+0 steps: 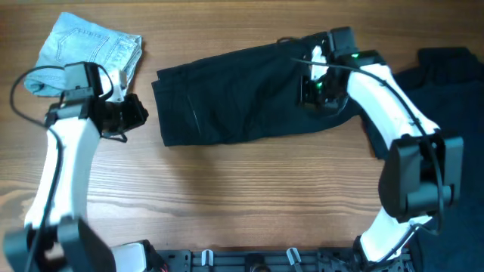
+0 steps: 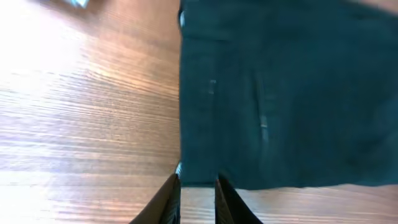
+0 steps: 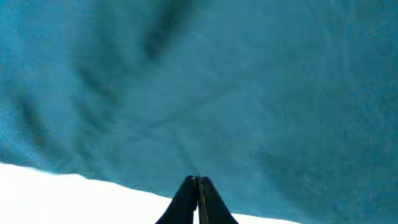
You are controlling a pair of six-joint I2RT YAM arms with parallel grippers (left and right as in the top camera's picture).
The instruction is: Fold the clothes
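A dark garment (image 1: 242, 94) lies spread across the middle of the table. It also fills the right half of the left wrist view (image 2: 280, 93) and most of the right wrist view (image 3: 217, 81). My left gripper (image 1: 136, 113) sits just off the garment's left edge. Its fingers (image 2: 198, 186) are slightly apart and empty, with their tips at the garment's near corner. My right gripper (image 1: 314, 87) is over the garment's right part. Its fingers (image 3: 198, 182) are pressed together above the fabric's edge, not holding it.
A folded pair of light blue jeans (image 1: 91, 45) lies at the far left corner. A pile of dark clothes (image 1: 446, 91) lies at the right edge. Bare wood (image 1: 227, 196) runs along the table's front.
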